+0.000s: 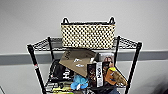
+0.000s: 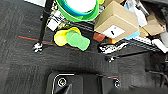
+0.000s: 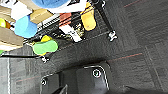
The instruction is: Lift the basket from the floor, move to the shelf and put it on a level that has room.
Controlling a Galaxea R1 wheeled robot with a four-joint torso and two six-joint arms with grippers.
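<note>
1. We face a plain pale wall with a grey band; dark grey carpet with thin red lines lies below.
2. The woven cream basket, dark-rimmed with two black loop handles, sits on the top wire tier of the black rack, its long side running along the wall.
3. Labels are unreadable.
4. Both our grippers are open.

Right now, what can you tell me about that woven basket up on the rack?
The basket is rectangular, woven in a cream and dark checked pattern, with a dark rim and two small black loop handles at its ends. It stands upright and level on the top tier of the black wire rack, filling about half its width, close to the pale wall behind. Nothing grips it. Its inside cannot be seen from here.
</note>
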